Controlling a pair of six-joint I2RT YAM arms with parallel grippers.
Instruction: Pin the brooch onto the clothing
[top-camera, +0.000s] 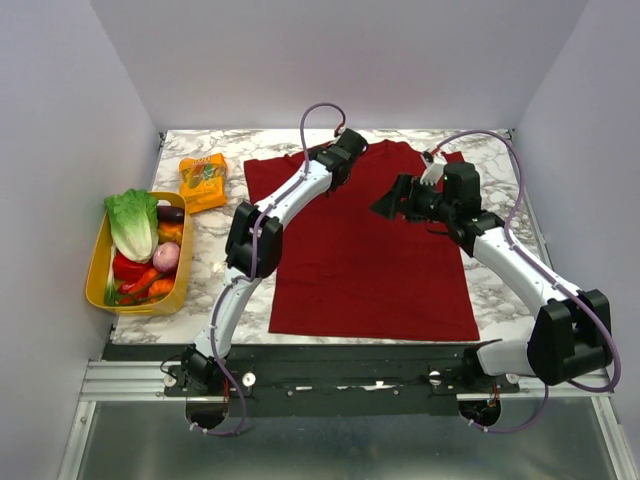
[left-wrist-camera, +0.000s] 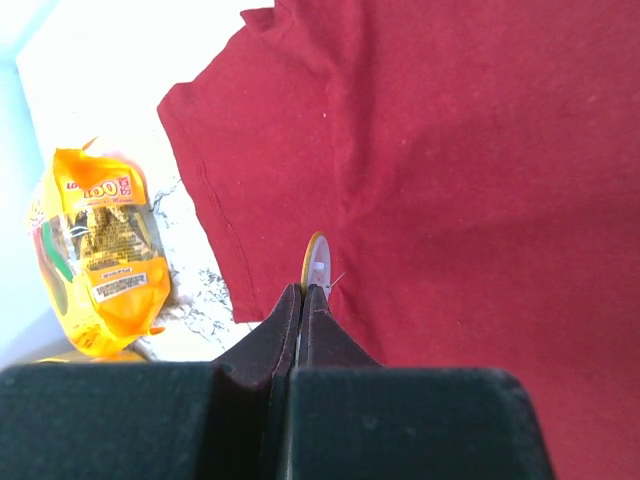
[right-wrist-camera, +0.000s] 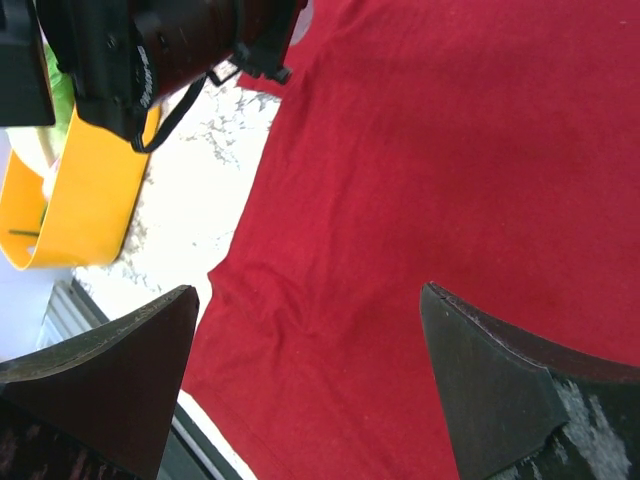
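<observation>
On the surface (top-camera: 205, 230): clothing (top-camera: 370, 260), dark red, spread flat.
Right hand (top-camera: 388, 207): released, fingers wide apart, over the clothing's upper part.
Left hand (left-wrist-camera: 303, 296): clenched on the brooch, pointing down at the fabric.
Brooch (left-wrist-camera: 315, 262): edge-on at the fingertips, over the clothing beside a sleeve seam.

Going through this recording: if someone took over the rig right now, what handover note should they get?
Left gripper: shut on the brooch, held edge-on over the shirt, near a sleeve seam.
Right gripper: wide open and empty, hovering over the shirt's chest.
Shirt: spread flat, front up.
Done: brooch is picked up and at the shirt.
Left: pin it into the fabric, then release. The right gripper could steady the cloth. I cannot tell whether the pin is open.
</observation>
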